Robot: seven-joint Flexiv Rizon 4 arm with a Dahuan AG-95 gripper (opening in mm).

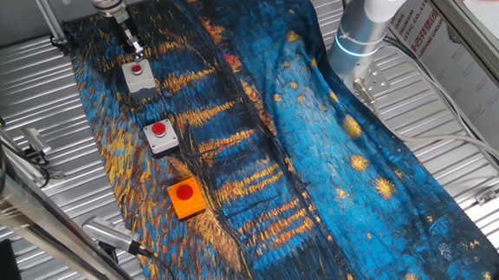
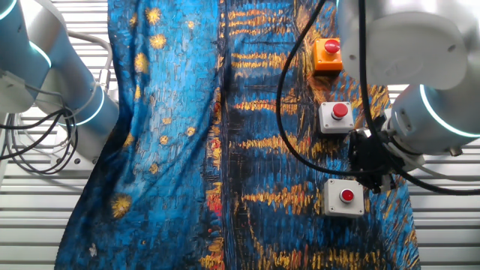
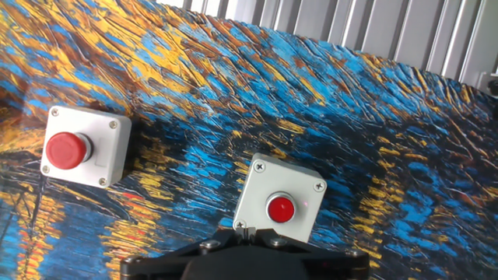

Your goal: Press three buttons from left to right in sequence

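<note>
While the arm hangs over one end of the row, three buttons sit in a line on a blue and gold painted cloth (image 1: 318,153) that covers the ribbed metal table (image 1: 460,109). In one fixed view the row runs from the upper left toward the lower middle: a grey button box (image 1: 138,77) with a red cap, a second grey button box (image 1: 159,136) with a red cap, and an orange button box (image 1: 185,197) with a red cap. All three are well apart from one another.

The claw (image 1: 134,46) points down just beside the first grey box, near its far edge, and it does not touch the box. In the other fixed view the same box (image 2: 344,197) lies at the bottom of the row, with the dark claw (image 2: 373,180) close to its upper right corner, the second grey box (image 2: 337,117) above it and the orange box (image 2: 328,54) at the top. Black cables (image 2: 300,112) loop over the cloth there.

From the hand view, the near grey box (image 3: 278,203) sits just above the dark body of the claw at the bottom edge, its red cap low and flat, while the second grey box (image 3: 84,147) lies to the left with a taller red cap. The orange box is outside this view.

The claw is pressed together.

A second robot arm (image 1: 365,30) with a glowing blue ring stands at the far side of the cloth.
</note>
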